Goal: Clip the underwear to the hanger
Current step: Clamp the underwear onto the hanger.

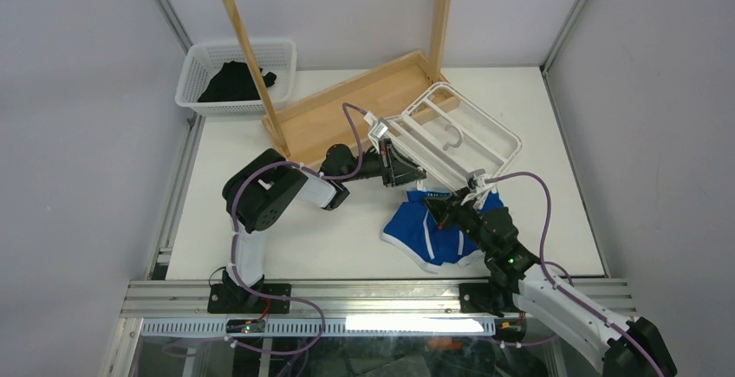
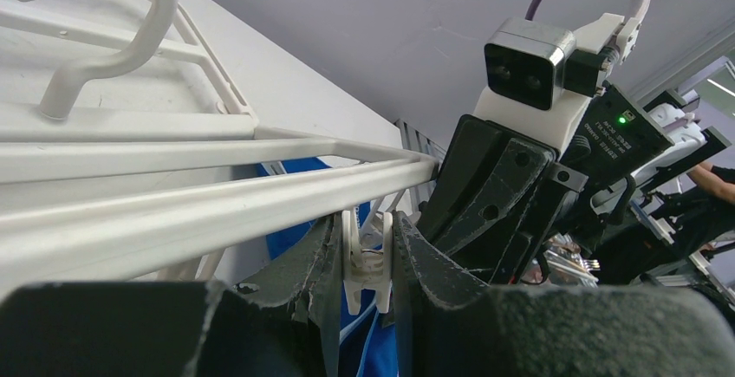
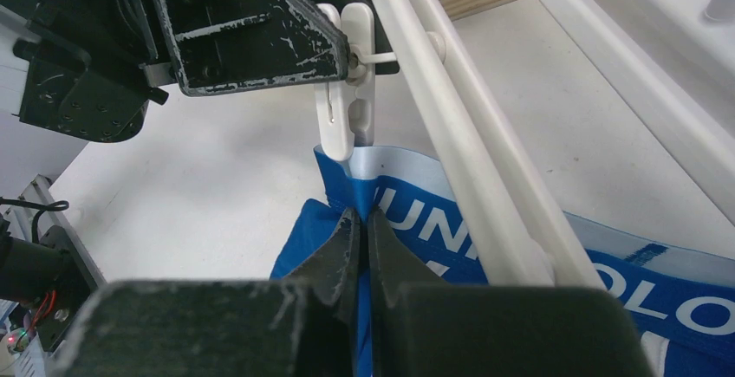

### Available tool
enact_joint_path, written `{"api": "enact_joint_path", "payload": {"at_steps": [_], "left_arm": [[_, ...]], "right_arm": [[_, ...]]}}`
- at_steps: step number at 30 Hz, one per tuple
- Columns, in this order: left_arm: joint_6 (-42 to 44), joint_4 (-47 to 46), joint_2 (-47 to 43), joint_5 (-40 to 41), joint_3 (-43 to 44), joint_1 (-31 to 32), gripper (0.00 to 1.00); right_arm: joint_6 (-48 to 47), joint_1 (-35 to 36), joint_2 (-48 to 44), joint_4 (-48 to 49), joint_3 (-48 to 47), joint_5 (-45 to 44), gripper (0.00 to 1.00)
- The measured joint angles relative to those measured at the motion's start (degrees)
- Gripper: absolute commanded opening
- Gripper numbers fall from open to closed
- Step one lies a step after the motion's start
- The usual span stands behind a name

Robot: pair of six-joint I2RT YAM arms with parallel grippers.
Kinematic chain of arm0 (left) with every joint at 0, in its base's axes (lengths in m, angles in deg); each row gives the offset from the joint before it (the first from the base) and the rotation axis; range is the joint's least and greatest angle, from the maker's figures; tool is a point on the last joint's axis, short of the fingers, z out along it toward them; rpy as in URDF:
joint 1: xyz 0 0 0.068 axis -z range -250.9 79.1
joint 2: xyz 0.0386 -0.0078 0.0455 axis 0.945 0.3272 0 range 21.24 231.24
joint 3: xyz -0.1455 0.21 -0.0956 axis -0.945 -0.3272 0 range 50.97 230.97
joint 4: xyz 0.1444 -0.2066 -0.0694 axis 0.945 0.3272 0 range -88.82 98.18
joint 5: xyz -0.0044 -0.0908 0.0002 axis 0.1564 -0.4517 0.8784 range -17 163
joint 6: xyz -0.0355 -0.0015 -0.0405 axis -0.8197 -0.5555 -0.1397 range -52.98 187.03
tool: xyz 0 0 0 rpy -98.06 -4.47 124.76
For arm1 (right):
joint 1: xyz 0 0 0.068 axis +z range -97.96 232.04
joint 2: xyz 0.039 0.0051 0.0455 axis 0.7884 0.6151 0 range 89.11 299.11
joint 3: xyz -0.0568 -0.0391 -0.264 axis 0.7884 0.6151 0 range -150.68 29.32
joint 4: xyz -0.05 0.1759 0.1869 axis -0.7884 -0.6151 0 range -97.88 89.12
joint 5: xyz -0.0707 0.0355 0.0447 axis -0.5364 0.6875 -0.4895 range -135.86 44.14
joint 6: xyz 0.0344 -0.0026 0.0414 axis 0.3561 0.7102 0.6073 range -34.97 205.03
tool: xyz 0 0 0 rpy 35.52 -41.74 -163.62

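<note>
The white hanger [image 1: 485,130] lies tilted on the table, its near edge lifted. My left gripper [image 1: 416,173] is shut on one of its small white clips [image 2: 366,260], with a finger pressing each side of it. The bright blue underwear [image 1: 429,234] lies below the hanger's near edge. My right gripper [image 3: 362,217] is shut on a raised fold of its waistband [image 3: 433,212]. The fold's white top edge meets the lower tips of the clip [image 3: 347,108]; whether it sits inside the clip's mouth I cannot tell. The left fingers [image 3: 251,30] show at the top left of the right wrist view.
A tall wooden rack [image 1: 347,104] stands behind the hanger on its flat wooden base. A white basket [image 1: 236,74] holding a black garment [image 1: 232,82] is at the back left. The hanger's bars [image 2: 173,169] run close above my left fingers.
</note>
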State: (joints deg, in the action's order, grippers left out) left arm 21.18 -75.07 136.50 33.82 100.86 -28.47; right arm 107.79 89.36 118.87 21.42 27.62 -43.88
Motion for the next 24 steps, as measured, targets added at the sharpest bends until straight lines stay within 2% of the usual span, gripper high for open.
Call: {"api": "enact_joint_path", "payload": {"at_steps": [24], "left_arm": [[-0.1, -0.1, 0.0, -0.2, 1.1, 0.0, 0.0]], "right_arm": [[0.0, 0.0, -1.0, -0.4, 0.1, 1.5, 0.0]]}}
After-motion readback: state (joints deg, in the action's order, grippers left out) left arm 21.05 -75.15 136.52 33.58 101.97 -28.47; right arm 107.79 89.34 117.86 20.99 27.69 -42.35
